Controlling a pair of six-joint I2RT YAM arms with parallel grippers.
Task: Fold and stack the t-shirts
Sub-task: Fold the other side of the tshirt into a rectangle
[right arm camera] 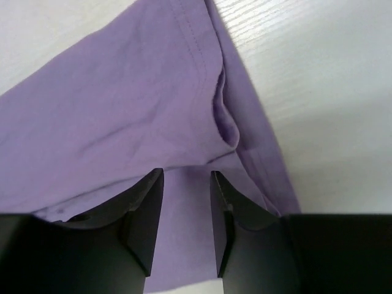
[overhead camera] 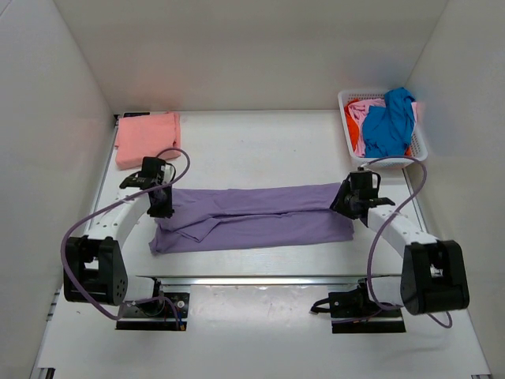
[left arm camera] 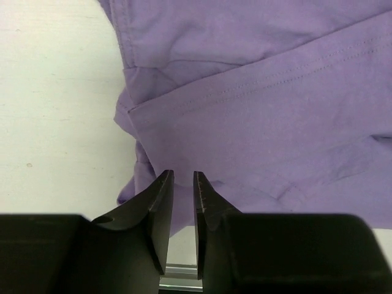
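A white table [overhead camera: 260, 142] is boxed in by white panels. Across its middle lies the lavender shirt [overhead camera: 260, 221], folded lengthwise into a long band (its left end rumpled, not square). Beyond the band's left end sits the salmon-pink shirt [overhead camera: 147, 138], folded, so one looks done. Beyond the band's right end, the basket [overhead camera: 346, 118] holds the blue shirt [overhead camera: 388, 125] with orange-red and pink cloth, all unfolded. The left gripper [left arm camera: 184, 174] hovers over the band's left end, jaws slightly parted and empty. The right gripper [right arm camera: 187, 173] hangs over the band's right end, jaws apart, gripping nothing. By my reckoning, crosswise folds and stacking remain. No writing or labels are readable.
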